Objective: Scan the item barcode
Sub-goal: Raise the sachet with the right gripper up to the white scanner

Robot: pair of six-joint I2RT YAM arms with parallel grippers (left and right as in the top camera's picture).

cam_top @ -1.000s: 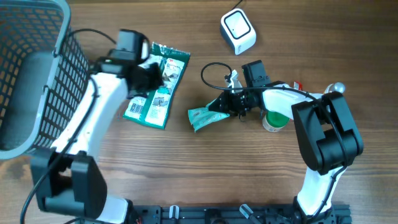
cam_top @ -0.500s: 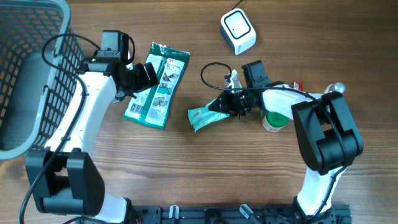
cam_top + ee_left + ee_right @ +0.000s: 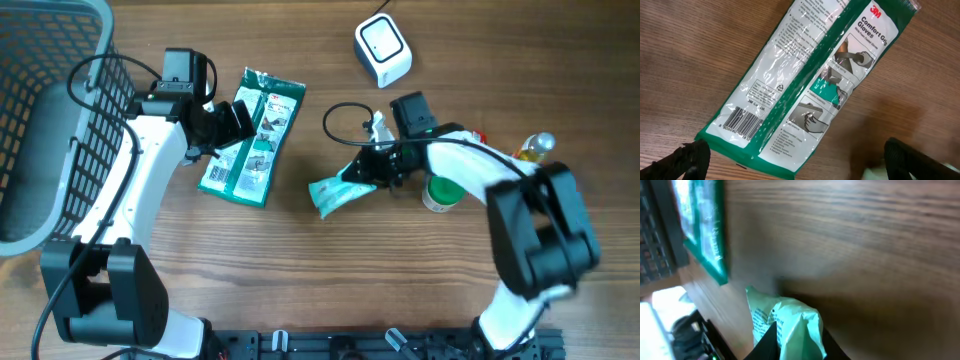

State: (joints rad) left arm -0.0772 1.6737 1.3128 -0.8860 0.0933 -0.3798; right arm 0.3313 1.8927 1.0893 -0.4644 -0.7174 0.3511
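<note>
**Glove packet** (image 3: 810,85): deep green border and centre band; clear glossy panel over white, with black small print; black-barred barcode on white at one corner; red logo; black lettering on the white; grey-toned picture panels.
**Pouch** (image 3: 332,195), right of the packet: pale mint green with fine dark print.
**Scanner** (image 3: 382,50), up and right of the packet: white.
**Jar** (image 3: 443,192), far right of the packet: white body, green lid.
**Basket** (image 3: 95,120), left of the packet: grey plastic with a grid of holes.
**Cable** (image 3: 328,118), right of the packet: black.
**Arms** (image 3: 150,170): white shells, black joints.
**Table** (image 3: 300,280): mid-brown wood grain.
</note>
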